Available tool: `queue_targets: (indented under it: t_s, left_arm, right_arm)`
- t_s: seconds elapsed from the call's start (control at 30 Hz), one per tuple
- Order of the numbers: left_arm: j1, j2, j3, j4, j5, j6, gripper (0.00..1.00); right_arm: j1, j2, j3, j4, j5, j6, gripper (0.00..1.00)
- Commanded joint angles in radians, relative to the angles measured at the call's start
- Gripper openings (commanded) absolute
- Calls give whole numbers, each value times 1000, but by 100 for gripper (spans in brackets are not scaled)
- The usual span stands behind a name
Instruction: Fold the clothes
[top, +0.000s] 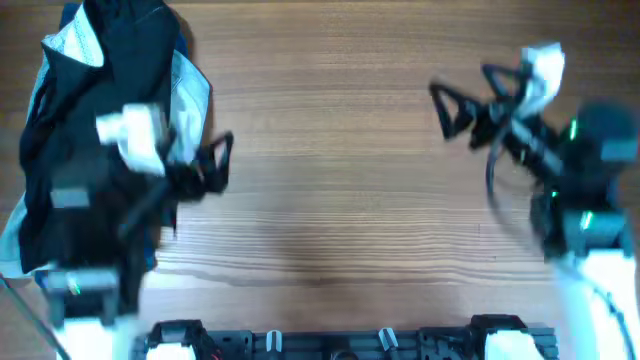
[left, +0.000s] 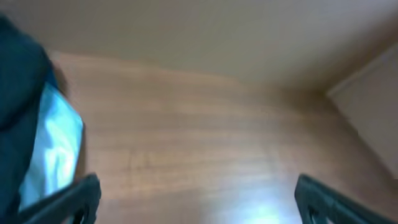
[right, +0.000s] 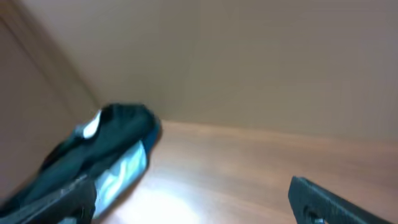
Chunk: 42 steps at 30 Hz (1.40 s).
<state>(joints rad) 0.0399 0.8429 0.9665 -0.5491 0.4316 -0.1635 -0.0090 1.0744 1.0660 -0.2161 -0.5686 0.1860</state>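
Note:
A heap of clothes (top: 90, 110), mostly black fabric with pale grey-white lining and a dark-blue edge, lies at the table's far left. It shows at the left edge of the left wrist view (left: 37, 137) and at the lower left of the right wrist view (right: 106, 155). My left gripper (top: 218, 165) is open and empty just right of the heap, above bare wood (left: 196, 199). My right gripper (top: 450, 108) is open and empty at the right side, far from the clothes (right: 193, 199).
The wooden table (top: 330, 180) spreads between the two arms. A black rail with fittings (top: 340, 342) runs along the front edge. A beige wall (right: 249, 62) stands behind the table. All views are motion-blurred.

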Motion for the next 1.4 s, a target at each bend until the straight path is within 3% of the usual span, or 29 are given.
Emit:
queue_targets:
  t_s: [0.0,0.17,0.3,0.4,0.67,0.8,0.83,0.93,1.37]
  left_arm:
    - [-5,254,313,-172,1,1,100]
    - [-5,433,504,-248,28,-10,100]
    - [-2,478,504,-213,28,-8,100]
    - [14,515,512,-140,7,-14,100]
    - [105,757,652,-112,-578,-133,97]
    - [127,848,652,-68,-674,-52,92]
    - [130,871,652,-66,-715,-36,100]
    - [145,937,652,-66,-850,-101,100]
    - [235,1149,651,115,-832,-102,99]
  right_arm:
    - [4,227,292,-175,-112,-84,100]
    - [-11,497,642,-402,-109,-283,100]
    - [-35,525,669,-315,-131,-226,100]
    - [-36,525,667,-304,-131,-268,100]
    - [-35,550,640,-425,-61,-291,100]
    - [-34,583,640,-470,-53,-287,100]
    - [-34,591,640,-479,-53,-287,100]
    - [-23,622,640,-492,-53,-288,100]
    - [84,734,640,-408,-52,-261,99]
